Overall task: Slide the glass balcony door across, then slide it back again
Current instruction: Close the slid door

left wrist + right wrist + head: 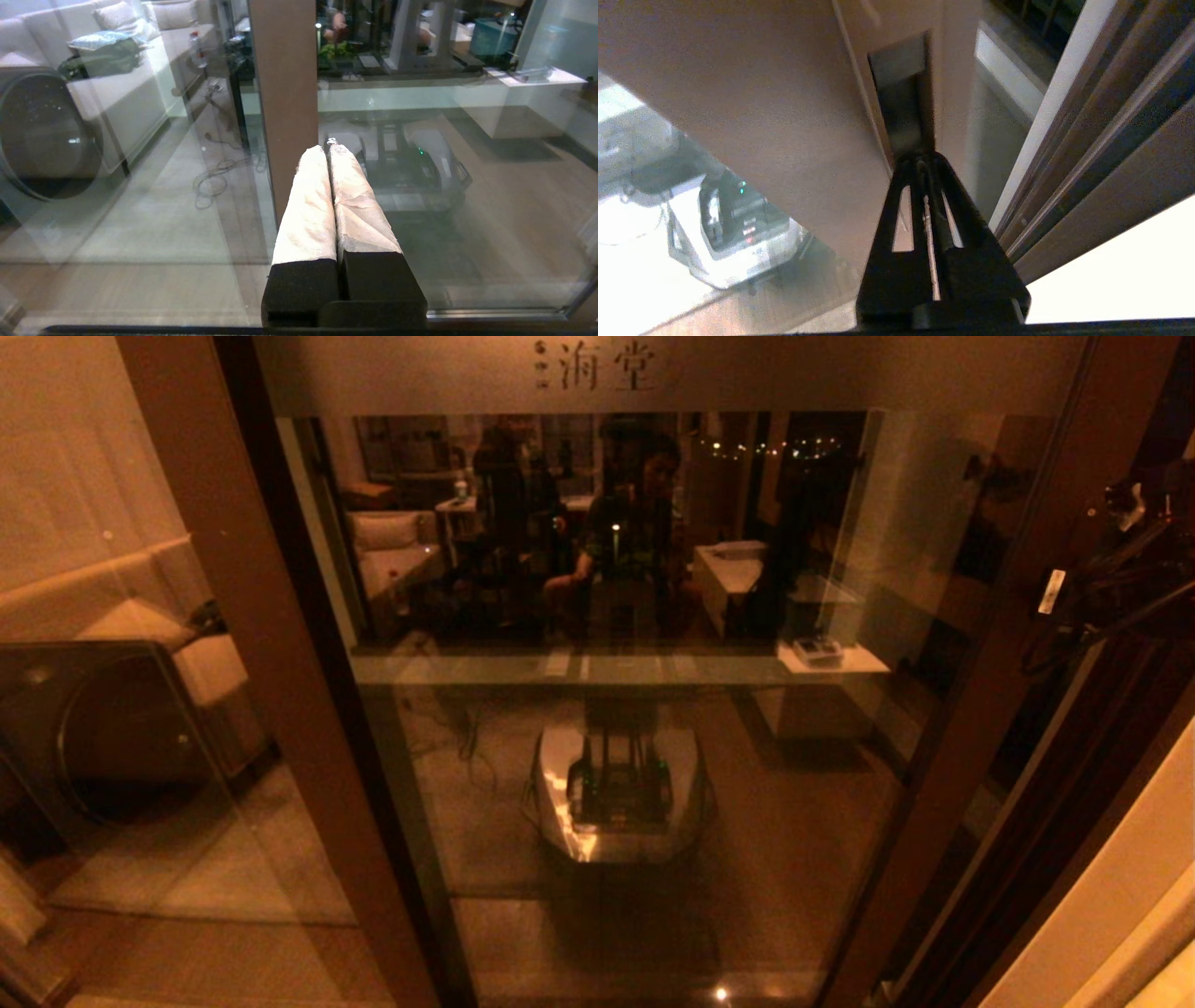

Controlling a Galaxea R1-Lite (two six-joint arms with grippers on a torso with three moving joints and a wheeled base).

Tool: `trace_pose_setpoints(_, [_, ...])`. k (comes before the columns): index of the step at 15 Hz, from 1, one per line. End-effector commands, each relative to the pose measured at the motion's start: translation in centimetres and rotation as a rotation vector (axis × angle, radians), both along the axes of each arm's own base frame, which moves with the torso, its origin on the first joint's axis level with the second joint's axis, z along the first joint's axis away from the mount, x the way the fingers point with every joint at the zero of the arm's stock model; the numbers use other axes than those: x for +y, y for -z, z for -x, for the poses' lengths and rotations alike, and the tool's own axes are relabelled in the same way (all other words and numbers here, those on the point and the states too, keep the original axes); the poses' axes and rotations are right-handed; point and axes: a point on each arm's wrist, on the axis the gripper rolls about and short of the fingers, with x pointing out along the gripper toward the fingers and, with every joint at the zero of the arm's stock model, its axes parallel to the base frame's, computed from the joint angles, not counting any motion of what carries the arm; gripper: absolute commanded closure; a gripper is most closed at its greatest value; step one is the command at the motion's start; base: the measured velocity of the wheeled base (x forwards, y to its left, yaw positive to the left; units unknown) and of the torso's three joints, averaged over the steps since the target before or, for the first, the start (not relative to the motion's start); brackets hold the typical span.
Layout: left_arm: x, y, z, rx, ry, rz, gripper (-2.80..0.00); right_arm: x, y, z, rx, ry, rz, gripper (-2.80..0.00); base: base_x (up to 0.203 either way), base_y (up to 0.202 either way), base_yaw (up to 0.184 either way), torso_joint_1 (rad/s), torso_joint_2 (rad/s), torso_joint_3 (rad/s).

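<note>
My right gripper (924, 161), fingers pressed together, pokes into the handle slot (903, 93) of the glass balcony door (616, 709); left gripper (329, 151) likewise closed.

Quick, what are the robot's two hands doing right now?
Left end effector: closed, holding nothing, near the glass.
Right end effector: closed, tips at the handle slot of the glass balcony door.

Dim, warm-lit interior reflected in glass: pale sofa (107, 28) and round dark drum (44, 135) at left, white counter (537, 77) at right, wood-toned floor (514, 200), distant string lights (775, 448).
</note>
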Motion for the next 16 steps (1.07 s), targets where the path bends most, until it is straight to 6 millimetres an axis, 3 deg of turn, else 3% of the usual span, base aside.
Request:
trace_pose_setpoints(1, [0.0, 1.0, -0.3, 0.036, 0.000, 0.000, 0.00, -0.2, 0.7, -0.7, 0.011, 0.003, -0.004, 0.00, 0.000, 0.000, 0.000, 0.000, 0.00, 0.000])
trace_pose_setpoints(7, [0.0, 0.9, -0.3, 0.035, 0.000, 0.000, 0.00, -0.7, 1.2, -1.9, 0.009, 0.057, 0.015, 0.00, 0.000, 0.000, 0.000, 0.000, 0.00, 0.000])
trace_pose_setpoints(16, [0.0, 0.9, -0.3, 0.035, 0.000, 0.000, 0.00, -1.3, 0.6, -1.4, -0.013, 0.073, 0.021, 0.00, 0.000, 0.000, 0.000, 0.000, 0.00, 0.000])
